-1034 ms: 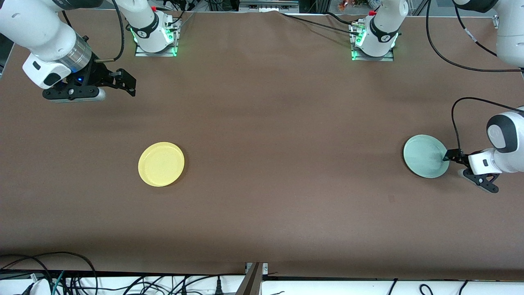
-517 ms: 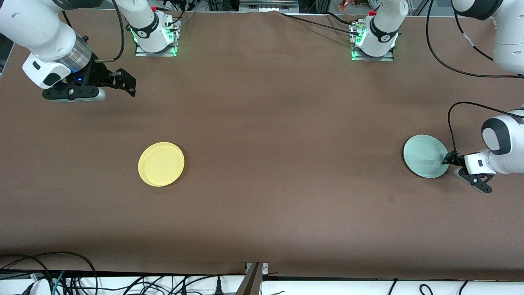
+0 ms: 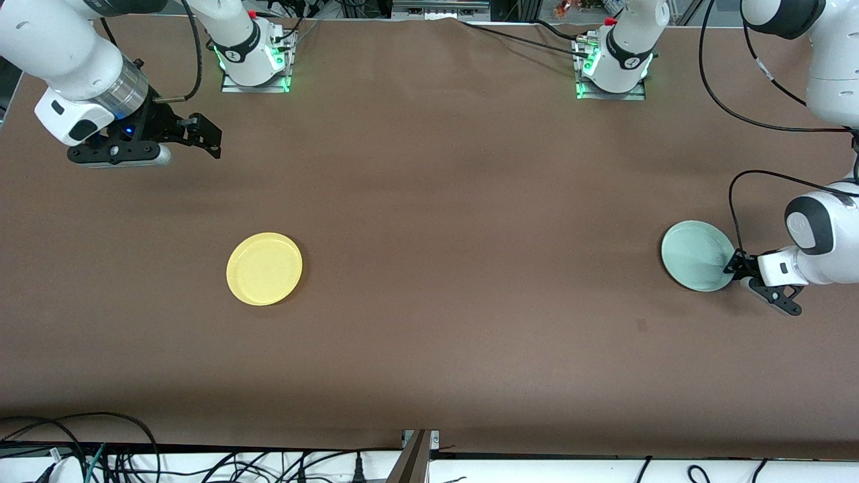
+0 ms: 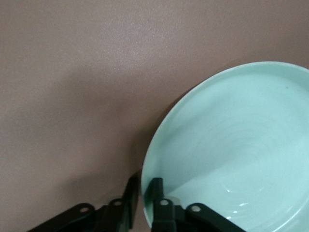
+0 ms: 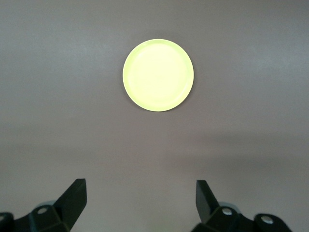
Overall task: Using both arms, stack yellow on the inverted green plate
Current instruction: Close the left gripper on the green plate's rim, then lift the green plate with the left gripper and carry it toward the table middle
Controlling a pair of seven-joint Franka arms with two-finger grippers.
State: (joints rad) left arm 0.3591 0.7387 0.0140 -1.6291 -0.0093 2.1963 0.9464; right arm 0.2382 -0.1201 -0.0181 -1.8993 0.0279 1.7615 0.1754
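Observation:
The pale green plate (image 3: 696,255) lies rim-up on the brown table toward the left arm's end. My left gripper (image 3: 731,265) is shut on its rim at the edge nearest the arm; in the left wrist view one finger is inside the plate (image 4: 231,154) and one outside, the gripper (image 4: 143,193) pinching the rim. The yellow plate (image 3: 264,268) lies flat toward the right arm's end, and shows in the right wrist view (image 5: 158,75). My right gripper (image 3: 201,137) is open and empty, held up over bare table, well away from the yellow plate; it waits there.
The two arm bases (image 3: 254,57) (image 3: 614,64) stand at the table's edge farthest from the front camera. Cables (image 3: 80,456) lie below the edge nearest that camera. The brown table (image 3: 456,235) stretches bare between the plates.
My left gripper has closed in on the green plate's rim and its wrist has shifted slightly toward the plate. The right arm and both plates have stayed still.

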